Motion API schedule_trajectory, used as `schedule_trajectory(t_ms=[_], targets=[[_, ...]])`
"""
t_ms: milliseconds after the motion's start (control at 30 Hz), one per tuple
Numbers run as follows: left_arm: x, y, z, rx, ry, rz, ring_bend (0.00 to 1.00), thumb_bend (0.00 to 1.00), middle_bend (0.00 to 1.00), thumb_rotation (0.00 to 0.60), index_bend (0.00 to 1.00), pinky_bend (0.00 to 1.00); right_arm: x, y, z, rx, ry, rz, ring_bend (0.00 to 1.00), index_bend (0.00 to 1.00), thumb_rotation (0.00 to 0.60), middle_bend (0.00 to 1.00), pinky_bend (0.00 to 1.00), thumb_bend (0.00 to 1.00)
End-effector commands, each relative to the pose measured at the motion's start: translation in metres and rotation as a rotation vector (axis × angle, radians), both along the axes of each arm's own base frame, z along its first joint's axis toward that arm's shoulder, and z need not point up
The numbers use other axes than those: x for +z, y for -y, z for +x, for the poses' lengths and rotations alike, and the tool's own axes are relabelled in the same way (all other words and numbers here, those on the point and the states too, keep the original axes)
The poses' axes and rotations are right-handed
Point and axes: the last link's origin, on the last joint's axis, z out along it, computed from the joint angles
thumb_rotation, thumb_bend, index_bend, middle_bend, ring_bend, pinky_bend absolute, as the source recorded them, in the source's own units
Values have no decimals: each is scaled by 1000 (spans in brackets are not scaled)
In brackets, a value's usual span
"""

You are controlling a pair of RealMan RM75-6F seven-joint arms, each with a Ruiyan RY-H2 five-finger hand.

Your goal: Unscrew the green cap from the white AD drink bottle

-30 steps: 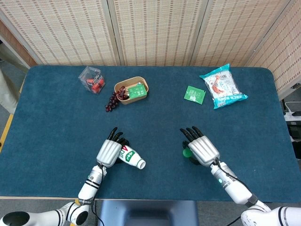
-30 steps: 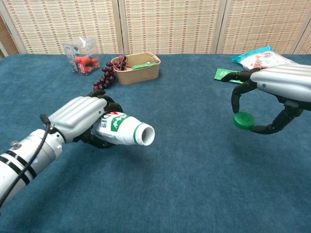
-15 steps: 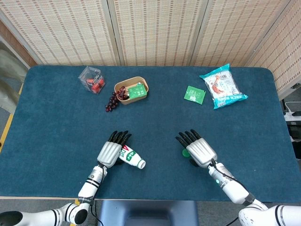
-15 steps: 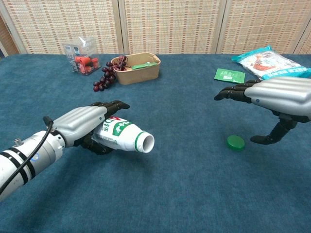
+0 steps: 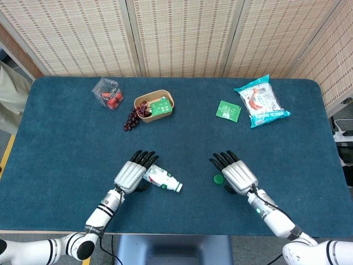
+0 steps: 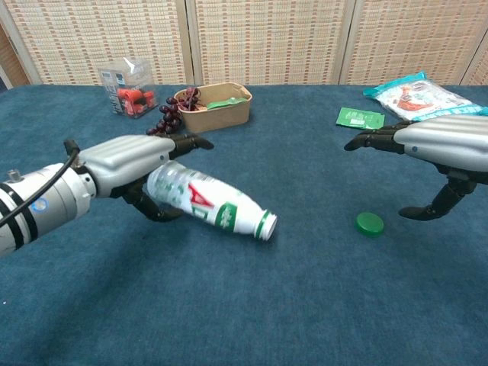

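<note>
The white AD drink bottle [image 5: 164,180] [image 6: 210,202] lies on its side on the blue table, capless, its open mouth pointing right. My left hand [image 5: 132,175] [image 6: 130,164] hovers over the bottle's base with its fingers stretched out flat and the thumb curled below; it does not grip the bottle. The green cap [image 5: 219,178] [image 6: 370,223] lies flat on the cloth, apart from the bottle. My right hand [image 5: 238,175] [image 6: 442,145] is just right of the cap and above it, fingers spread, holding nothing.
At the back left are a clear box [image 5: 107,93] with red items, a brown bowl [image 5: 154,105] and dark grapes [image 5: 131,119]. A green packet [image 5: 228,110] and a blue snack bag [image 5: 261,101] lie at the back right.
My left hand straightened its fingers and let the bottle go; it slid right and now lies flat. My right hand set the cap down and opened, then lifted slightly.
</note>
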Motion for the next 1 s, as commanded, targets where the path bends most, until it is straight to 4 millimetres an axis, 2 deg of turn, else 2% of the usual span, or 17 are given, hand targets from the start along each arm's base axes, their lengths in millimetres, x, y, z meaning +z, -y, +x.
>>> schedule_trajectory(t_ms=[33, 267, 400, 467, 567, 600, 767, 800, 900, 1000], targets=[[12, -7, 4, -12, 3, 38, 0, 313, 0, 600, 0, 0, 5, -1, -1, -2, 6, -6, 0, 0, 600, 0, 0, 225], [22, 1, -8, 24, -37, -8, 0, 313, 0, 600, 0, 0, 17, -5, 2, 2, 41, -37, 0, 0, 600, 0, 0, 226], [46, 21, -24, 8, -4, -2, 0, 348, 0, 600, 0, 0, 37, -17, -2, 1, 68, -105, 0, 0, 600, 0, 0, 226], [66, 42, -43, -16, 34, 31, 0, 381, 0, 600, 0, 0, 53, -31, -10, -14, 89, -172, 0, 0, 600, 0, 0, 226], [98, 79, -83, -49, 71, 96, 0, 394, 0, 600, 0, 0, 77, -56, -26, -28, 84, -290, 0, 0, 600, 0, 0, 226], [111, 95, -102, -55, 64, 131, 0, 394, 0, 600, 0, 0, 84, -67, -33, -37, 75, -337, 0, 0, 600, 0, 0, 225], [149, 151, -166, 3, -5, 303, 0, 394, 0, 600, 0, 0, 94, -107, -63, -159, 114, -498, 0, 0, 600, 0, 0, 226], [153, 155, -172, 23, 10, 332, 0, 394, 0, 600, 0, 0, 93, -111, -66, -182, 125, -512, 0, 0, 600, 0, 0, 225], [169, 162, -179, 18, -29, 353, 0, 392, 0, 600, 0, 0, 99, -111, -63, -110, 131, -541, 0, 0, 600, 0, 0, 224], [179, 159, -181, 40, 15, 392, 0, 392, 0, 600, 0, 0, 97, -113, -65, -120, 148, -538, 0, 0, 600, 0, 0, 224]])
